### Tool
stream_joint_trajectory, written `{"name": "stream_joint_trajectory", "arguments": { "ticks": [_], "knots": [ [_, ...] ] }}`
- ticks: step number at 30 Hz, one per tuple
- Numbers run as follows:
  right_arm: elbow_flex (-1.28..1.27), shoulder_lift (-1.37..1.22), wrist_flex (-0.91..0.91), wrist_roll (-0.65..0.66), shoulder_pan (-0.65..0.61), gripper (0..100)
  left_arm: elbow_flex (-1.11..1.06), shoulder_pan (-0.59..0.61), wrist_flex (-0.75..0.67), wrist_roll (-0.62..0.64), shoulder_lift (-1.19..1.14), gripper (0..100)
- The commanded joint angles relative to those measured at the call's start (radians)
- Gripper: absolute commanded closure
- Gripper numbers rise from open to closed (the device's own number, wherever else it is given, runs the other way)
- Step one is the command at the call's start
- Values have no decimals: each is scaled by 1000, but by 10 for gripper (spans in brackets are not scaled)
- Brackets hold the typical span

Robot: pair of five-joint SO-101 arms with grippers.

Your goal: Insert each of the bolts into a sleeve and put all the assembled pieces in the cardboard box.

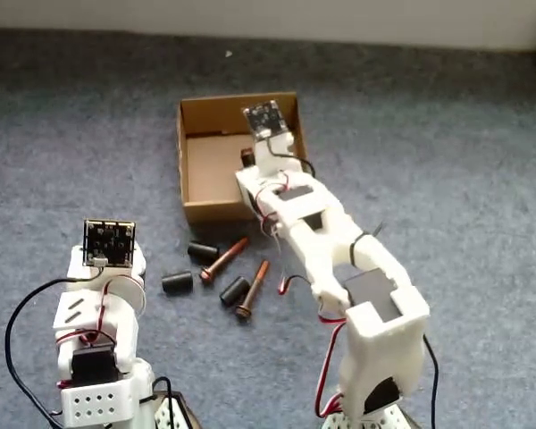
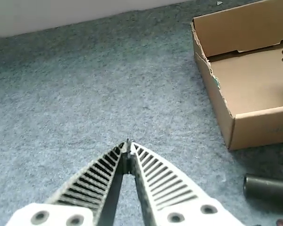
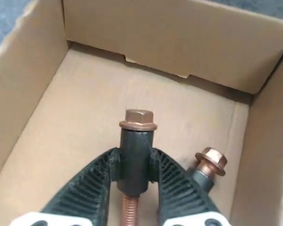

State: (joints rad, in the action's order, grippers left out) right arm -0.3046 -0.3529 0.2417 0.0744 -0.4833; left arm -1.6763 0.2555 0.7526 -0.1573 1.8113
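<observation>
copper hex-head bolt (image 3: 138,118) seated in a black cylindrical sleeve (image 3: 134,141), grasped by the right claw (image 3: 134,159) inside the brown cardboard box (image 3: 179,37).
the ribbed black fingers (image 3: 101,181) pinch the sleeve from both sides, the bolt head toward the box's far wall and the threaded end showing between them. just beside it, near a side wall, lies a second assembled bolt and sleeve (image 3: 205,168). on the grey carpet (image 1: 429,134), near the box's front wall, lie three loose black sleeves (image 1: 177,283) and two loose copper bolts (image 1: 225,260). the left claw (image 2: 128,149) is clenched tip to tip above bare carpet, apart from the box's corner.
</observation>
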Motion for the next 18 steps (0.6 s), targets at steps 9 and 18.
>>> {"name": "stream_joint_trajectory", "arguments": {
  "ticks": [9,18],
  "knots": [
    [291,-81,309,-12,5,918,-18,-16,3,-9,10,993],
    [348,-76,395,-12,4,853,-18,-16,3,-9,10,993]
  ]
}}
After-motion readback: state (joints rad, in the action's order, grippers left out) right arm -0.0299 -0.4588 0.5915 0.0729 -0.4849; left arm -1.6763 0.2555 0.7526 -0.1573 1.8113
